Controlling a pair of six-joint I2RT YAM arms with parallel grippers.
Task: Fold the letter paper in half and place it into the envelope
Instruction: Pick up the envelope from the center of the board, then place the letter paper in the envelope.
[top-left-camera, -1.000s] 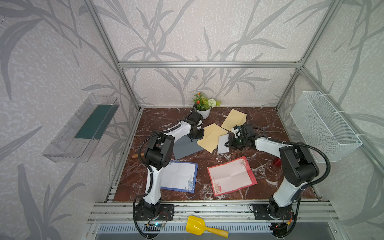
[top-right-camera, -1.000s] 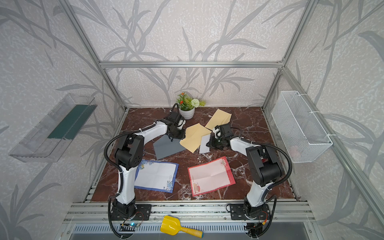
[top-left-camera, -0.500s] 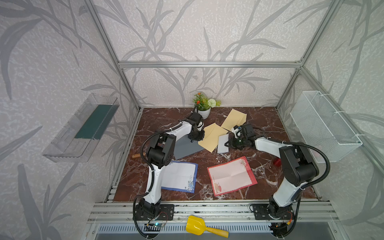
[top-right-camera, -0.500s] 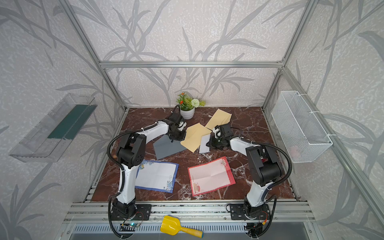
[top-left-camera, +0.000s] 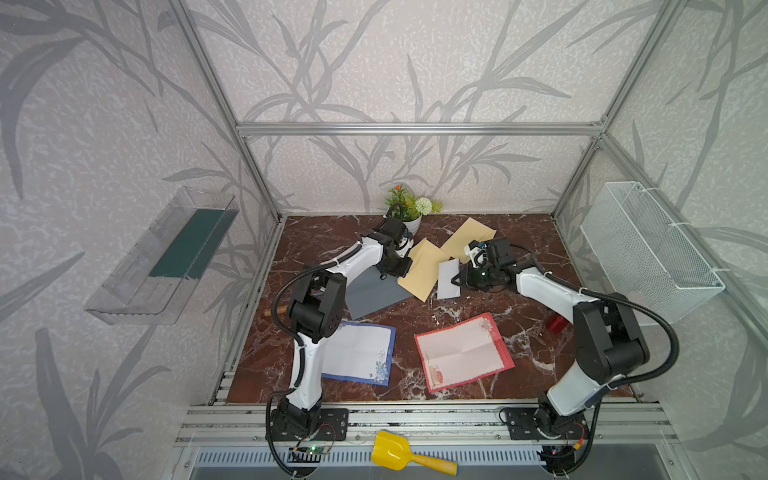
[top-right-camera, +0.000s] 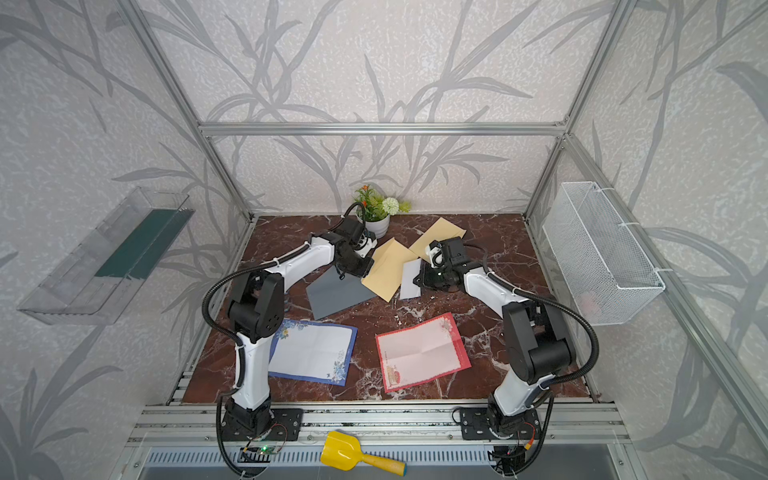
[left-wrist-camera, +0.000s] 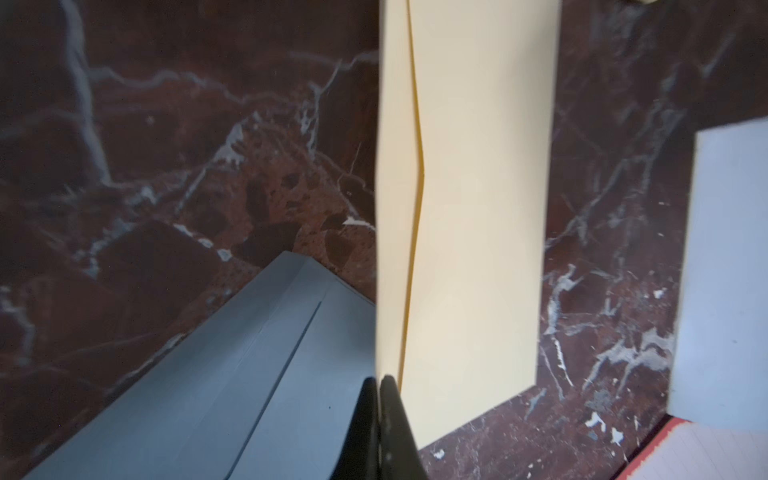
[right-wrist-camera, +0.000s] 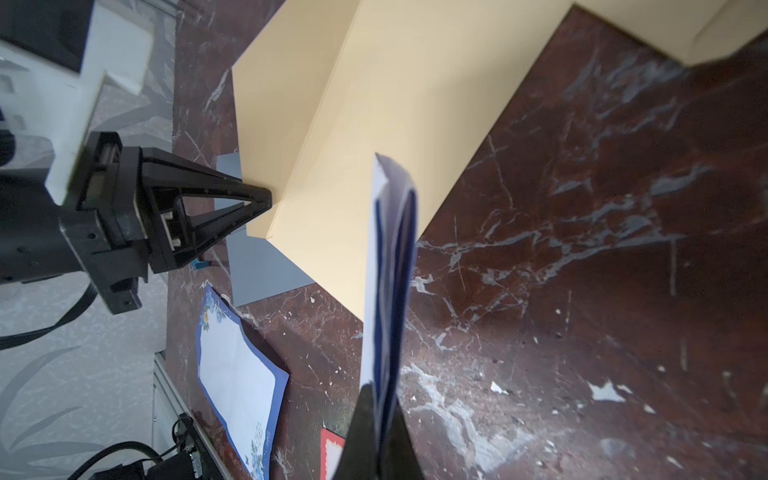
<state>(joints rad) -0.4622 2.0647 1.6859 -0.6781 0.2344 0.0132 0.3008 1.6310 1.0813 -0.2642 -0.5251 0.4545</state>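
The yellow envelope lies at mid-table in both top views. My left gripper is shut on the edge of its flap, which stands lifted off the envelope body. The same gripper shows in the right wrist view, pinching the envelope's corner. The folded letter paper, white with a blue border, is held on edge in my shut right gripper. In a top view the paper hangs just right of the envelope, near its open side.
A grey envelope lies partly under the yellow one. A second yellow envelope sits behind. Blue-bordered sheet and red-bordered sheet lie flat in front. A plant pot stands at the back and a wire basket on the right wall.
My left gripper's jaws have closed on the yellow envelope's flap edge. The right arm and its folded paper have moved up a little.
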